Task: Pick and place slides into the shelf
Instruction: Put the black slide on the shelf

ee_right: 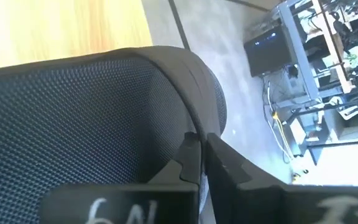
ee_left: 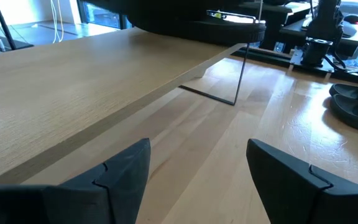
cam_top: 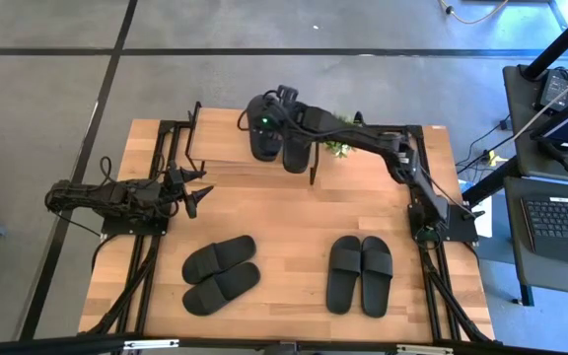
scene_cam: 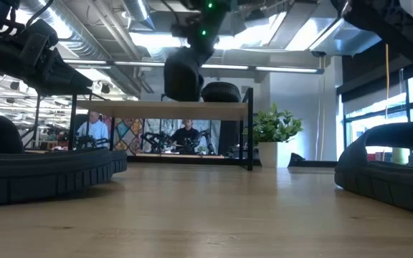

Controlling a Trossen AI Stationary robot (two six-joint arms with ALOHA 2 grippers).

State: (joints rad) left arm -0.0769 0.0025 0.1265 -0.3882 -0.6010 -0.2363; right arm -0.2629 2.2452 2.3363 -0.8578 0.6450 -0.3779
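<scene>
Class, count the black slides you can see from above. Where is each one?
6. Two lie as a pair front left, two as a pair front right, one rests on the shelf, and one is gripped by the right end effector above it.

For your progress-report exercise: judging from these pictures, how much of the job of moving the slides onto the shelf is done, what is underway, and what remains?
Done: one slide rests on the shelf top. Underway: the right hand, shut on a second slide, holds it at the shelf top beside the first. Left: two pairs lie on the table, one front left, one front right. The left hand waits open near the shelf's left end.
</scene>
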